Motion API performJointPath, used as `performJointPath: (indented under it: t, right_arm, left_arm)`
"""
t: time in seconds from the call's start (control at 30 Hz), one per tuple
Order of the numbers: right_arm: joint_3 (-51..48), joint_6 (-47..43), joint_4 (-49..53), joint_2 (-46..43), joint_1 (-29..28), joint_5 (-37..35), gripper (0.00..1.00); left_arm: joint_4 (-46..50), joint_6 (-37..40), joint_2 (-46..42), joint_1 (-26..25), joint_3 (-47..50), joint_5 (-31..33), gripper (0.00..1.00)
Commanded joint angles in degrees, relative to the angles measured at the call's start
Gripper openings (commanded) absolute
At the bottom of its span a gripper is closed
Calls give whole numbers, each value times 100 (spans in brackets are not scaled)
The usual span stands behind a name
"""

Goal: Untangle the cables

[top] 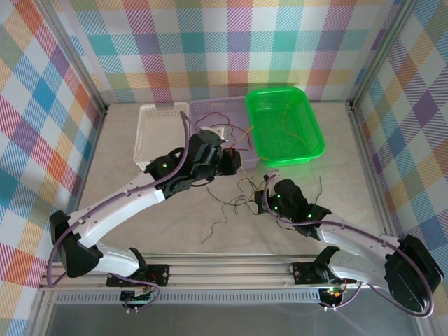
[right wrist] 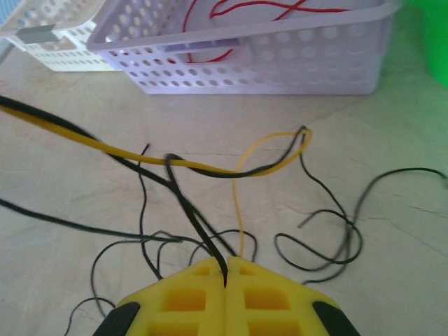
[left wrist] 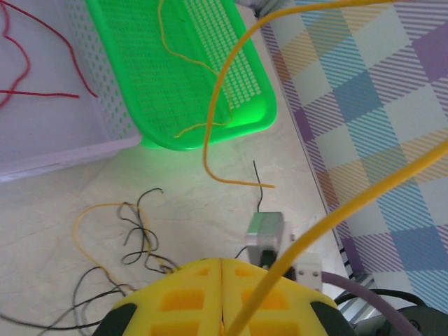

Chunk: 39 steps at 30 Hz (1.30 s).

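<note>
The cables (top: 239,197) are hair-thin wires, very light and limp, so they bend wherever they are pulled and drag their neighbours along. They look smooth and are likely to slip through a loose grip, while a hard tug may tighten a knot or kink a strand.

Most of them lie in a loose snarl on the counter (top: 175,231), between the two arms and just in front of the baskets. Some red cables (right wrist: 231,10) are in the lavender basket (right wrist: 280,70), and a yellow strand rests in the green basket (left wrist: 119,91).

The left pincer (left wrist: 222,266) is closed, and a yellow cable (left wrist: 420,164) appears to run out from between its fingers, rising to the right, well above the counter. The right pincer (right wrist: 226,264) is closed low over the snarl, with a black cable (right wrist: 199,224) coming out of the seam between its fingers. That strand crosses a yellow one a little further on.

The best hold is probably on a single strand, near a free end or on a clear stretch away from the crossings, pinched right at the fingertips. Pulling should be slow and away from the heap, one arm holding the rest steady, so that loops open instead of drawing tight
</note>
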<state>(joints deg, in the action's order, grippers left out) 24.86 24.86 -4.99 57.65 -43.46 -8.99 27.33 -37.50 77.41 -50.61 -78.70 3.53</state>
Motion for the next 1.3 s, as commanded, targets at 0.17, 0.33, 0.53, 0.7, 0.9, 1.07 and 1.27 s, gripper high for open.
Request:
performJointPath:
  t: [0.17, 0.33, 0.53, 0.7, 0.9, 1.07, 1.27]
  right_arm:
    - [-220, 488, 1018, -880, 500, -629, 0]
    - [-389, 883, 1678, -1272, 1007, -705, 0]
    - [-480, 1300, 2368, -1574, 1659, -662, 0]
    - [-508, 1591, 2638, -1652, 2159, -433, 0]
    - [-500, 1705, 2769, -1668, 2306, -433, 0]
    - [-533, 1663, 2626, -1599, 2351, -267, 0]
    - [-561, 1628, 2513, -1607, 2351, -173, 0]
  left_arm:
    - [988, 546, -1020, 761, -489, 289, 0]
    - [1700, 935, -1338, 1434, -879, 107, 0]
    - [2303, 1356, -1570, 2212, -1445, -35, 0]
    - [2623, 1662, -1590, 2397, -2184, 207, 0]
    - [2719, 1837, -1697, 2399, -3015, 695, 0]
    - [2567, 1800, -1790, 2400, -3312, 652, 0]
    - [2271, 1601, -1451, 2398, -3672, 174, 0]
